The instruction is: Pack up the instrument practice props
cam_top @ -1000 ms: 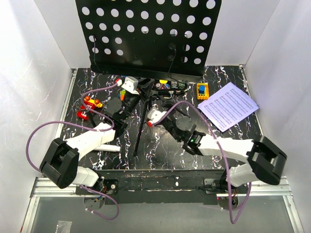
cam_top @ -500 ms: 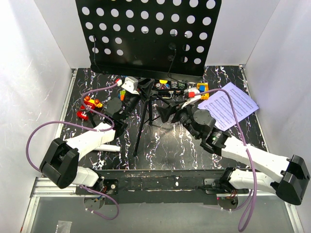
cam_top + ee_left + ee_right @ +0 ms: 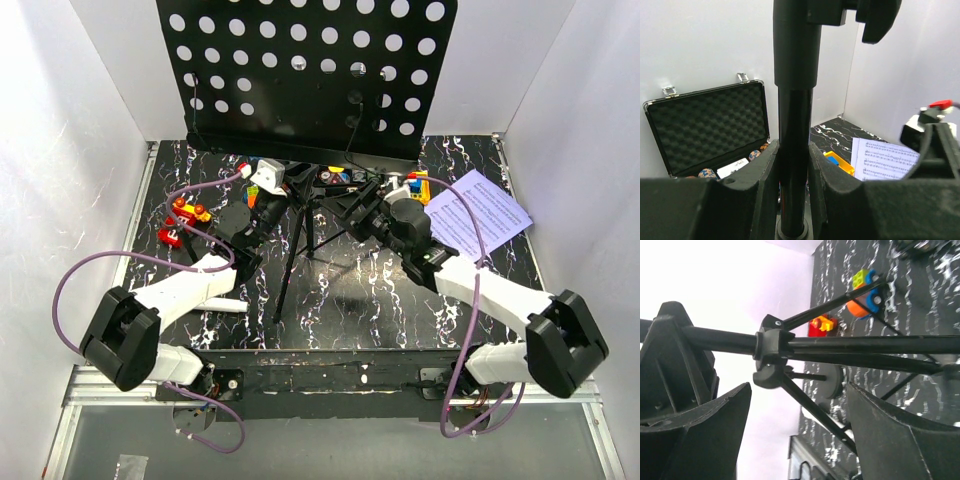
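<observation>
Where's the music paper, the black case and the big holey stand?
sheet music (image 3: 495,208), top view, middle of the white page.
black case (image 3: 710,125), left wrist view, foam lining of the open lid.
music stand (image 3: 310,70), top view, middle of its perforated desk.

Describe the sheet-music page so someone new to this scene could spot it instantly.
Start at the tall black music stand at the back of the table. Down to its right, near the right wall, the sheet-music page lies flat on the marbled surface. It is the only white paper printed with staves; the yellow toy block beside it is small and colourful.
</observation>
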`<state>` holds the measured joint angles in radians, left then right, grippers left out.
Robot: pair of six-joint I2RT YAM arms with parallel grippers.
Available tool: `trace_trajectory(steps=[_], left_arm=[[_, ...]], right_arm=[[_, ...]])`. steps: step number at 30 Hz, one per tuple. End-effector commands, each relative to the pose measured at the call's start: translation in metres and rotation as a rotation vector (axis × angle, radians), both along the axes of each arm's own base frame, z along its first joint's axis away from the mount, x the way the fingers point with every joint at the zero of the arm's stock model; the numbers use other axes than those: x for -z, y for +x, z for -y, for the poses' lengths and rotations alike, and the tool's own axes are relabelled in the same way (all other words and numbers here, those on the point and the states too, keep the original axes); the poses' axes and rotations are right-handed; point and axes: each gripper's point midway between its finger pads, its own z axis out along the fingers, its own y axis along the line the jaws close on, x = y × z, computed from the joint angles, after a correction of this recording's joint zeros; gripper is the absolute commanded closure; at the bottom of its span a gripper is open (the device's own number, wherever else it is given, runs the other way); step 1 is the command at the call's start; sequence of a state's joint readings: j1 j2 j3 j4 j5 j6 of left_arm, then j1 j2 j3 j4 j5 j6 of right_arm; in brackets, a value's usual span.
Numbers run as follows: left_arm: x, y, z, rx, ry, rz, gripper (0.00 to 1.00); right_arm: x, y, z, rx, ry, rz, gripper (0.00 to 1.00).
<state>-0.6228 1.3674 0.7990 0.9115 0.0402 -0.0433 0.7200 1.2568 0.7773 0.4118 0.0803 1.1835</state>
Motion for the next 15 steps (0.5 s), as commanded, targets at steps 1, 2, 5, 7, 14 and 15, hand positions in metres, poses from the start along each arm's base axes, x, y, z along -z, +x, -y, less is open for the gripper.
trace_trajectory(steps=[1,2,5,7,14,15], left_arm=[[0.0086,-0.0154,0.0115,0.064,0.038,-0.034,1.0],[0.0093,-0.0156,0.0116,0.065,0.041,-0.034,1.0],[0.0107,-0.0162,0.0114,0.065,0.051,-0.032,1.0],[0.01,-0.0157,0.0109,0.063,0.054,-0.028,1.0],[0.0137,-0.0149,0.0115,0.06,0.06,-0.03,1.0],[0.0154,-0.0144,0.0112,0.057,0.062,-0.033,1.0]], right_arm=[[-0.0615,-0.0013,-0.0275,-0.113,0.231,-0.006,0.15],[-0.0622,0.0011,-0.0294,-0.114,0.231,-0.006,0.15],[-0.0633,0.0042,-0.0307,-0.108,0.218,0.006,0.13],[-0.0618,0.0055,-0.0316,-0.108,0.198,0.006,0.13],[-0.0567,0.0072,-0.0346,-0.1,0.184,0.012,0.41],[-0.0559,0.0078,-0.0363,-0.1,0.179,0.008,0.44]])
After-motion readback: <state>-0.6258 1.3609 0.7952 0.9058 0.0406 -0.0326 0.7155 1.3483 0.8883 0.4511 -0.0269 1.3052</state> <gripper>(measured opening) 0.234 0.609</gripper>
